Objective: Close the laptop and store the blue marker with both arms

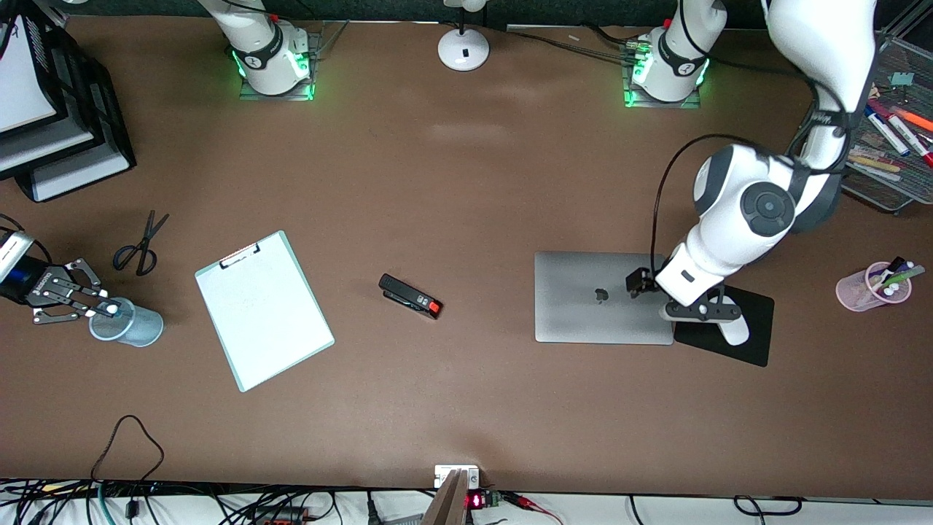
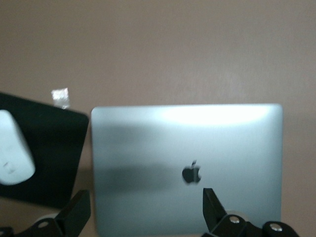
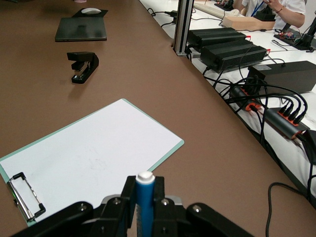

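Silver-grey laptop (image 1: 603, 297) is lying shut at the centre right of the front view, lid up with the dark logo showing, its edge toward the left arm's end of the table beside a black mouse pad (image 1: 743, 332) carrying a white mouse (image 1: 735, 329). Left gripper (image 1: 701, 309) is hanging over that laptop edge and the pad; from here its fingers are not readable. Right gripper (image 1: 102, 308) is sitting at the left edge of the frame, over the rim of a translucent blue cup (image 1: 127, 323); the marker is not distinguishable here. Scissors (image 1: 141, 244), a white clipboard (image 1: 263, 309) and a black stapler (image 1: 410, 296) are lying in the middle band; a pink cup of pens (image 1: 877, 284) is standing at the right.

Left wrist view: the laptop (image 2: 186, 168) is filling the centre, closed. Two black fingertips (image 2: 213, 207) are showing along the bottom edge, spread apart and empty, holding nothing, above the lid.

Right wrist view: blue marker (image 3: 144, 200) is standing at bottom centre, white end up, clamped between the right gripper's (image 3: 143, 207) fingers, which are closing on its blue body. The clipboard (image 3: 89, 155) is lying just above it in the frame, the stapler (image 3: 83, 66) and the laptop (image 3: 81, 29) at upper left.
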`<state>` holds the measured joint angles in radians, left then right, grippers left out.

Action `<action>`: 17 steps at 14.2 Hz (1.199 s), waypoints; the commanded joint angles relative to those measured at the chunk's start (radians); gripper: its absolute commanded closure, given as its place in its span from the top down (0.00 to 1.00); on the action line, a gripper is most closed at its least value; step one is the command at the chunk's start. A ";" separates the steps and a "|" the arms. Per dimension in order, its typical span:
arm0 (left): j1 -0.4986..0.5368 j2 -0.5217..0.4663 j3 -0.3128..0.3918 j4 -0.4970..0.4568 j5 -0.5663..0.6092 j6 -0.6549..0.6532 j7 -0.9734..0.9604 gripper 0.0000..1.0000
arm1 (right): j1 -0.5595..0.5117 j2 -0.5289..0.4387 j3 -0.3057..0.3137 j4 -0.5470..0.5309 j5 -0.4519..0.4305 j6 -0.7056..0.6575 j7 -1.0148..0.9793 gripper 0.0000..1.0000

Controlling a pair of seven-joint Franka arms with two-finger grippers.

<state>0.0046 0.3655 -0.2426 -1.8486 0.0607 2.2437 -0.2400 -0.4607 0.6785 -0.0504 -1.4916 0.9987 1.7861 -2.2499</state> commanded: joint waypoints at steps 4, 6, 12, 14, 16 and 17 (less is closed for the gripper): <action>0.020 -0.135 0.000 0.025 0.030 -0.292 0.062 1.00 | -0.030 0.032 0.014 0.008 0.021 -0.017 -0.016 0.16; 0.020 -0.161 -0.001 0.069 0.030 -0.401 0.070 1.00 | -0.035 0.032 0.014 0.008 0.021 -0.017 -0.010 0.23; 0.020 -0.217 -0.009 0.244 0.016 -0.627 0.123 1.00 | -0.036 0.029 0.014 0.008 0.023 -0.020 0.009 1.00; 0.018 -0.217 -0.010 0.333 0.018 -0.711 0.134 1.00 | -0.032 0.023 0.015 0.008 0.017 -0.019 0.065 1.00; 0.018 -0.215 -0.003 0.397 0.016 -0.771 0.186 1.00 | -0.013 0.009 0.021 0.011 0.012 -0.017 0.148 1.00; 0.018 -0.224 0.012 0.402 0.018 -0.773 0.241 1.00 | 0.002 -0.009 0.021 0.011 0.009 -0.017 0.209 1.00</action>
<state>0.0206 0.1378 -0.2446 -1.5012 0.0609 1.5143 -0.0886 -0.4770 0.7016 -0.0369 -1.4841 1.0009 1.7798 -2.1416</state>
